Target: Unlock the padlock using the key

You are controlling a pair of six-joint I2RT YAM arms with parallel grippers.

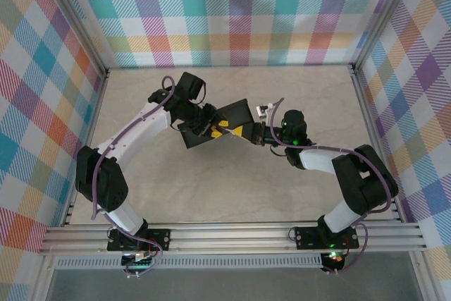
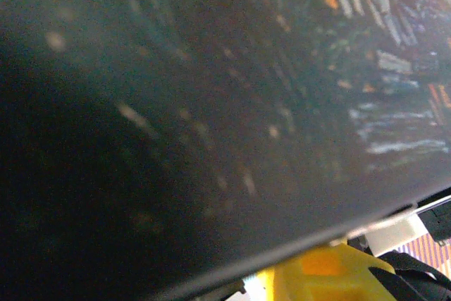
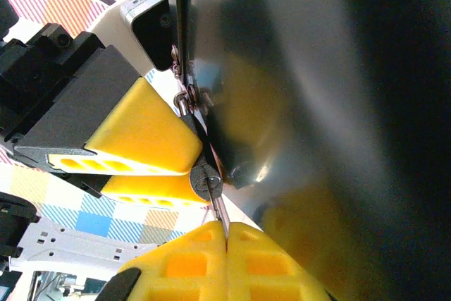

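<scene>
In the right wrist view, the right gripper (image 3: 225, 236) is clamping its yellow fingers tight on the key (image 3: 220, 211), whose thin silvery blade is pointing up toward 12 o'clock and meeting the underside of the padlock (image 3: 204, 180). The padlock is hanging against the edge of a dark, glossy tin (image 3: 317, 103) that is taking up everything from 12 to 4 o'clock, and its shackle is reaching up toward 11 o'clock along that edge. The left gripper (image 3: 184, 168) is coming in from 9 o'clock, its two yellow fingers pinching together on the padlock's dark body. From the top camera, the left gripper (image 1: 215, 130) and right gripper (image 1: 252, 135) are meeting above the middle of the table (image 1: 211, 202), with the tin (image 1: 236, 112) sitting at 12 o'clock of the gap between them.
</scene>
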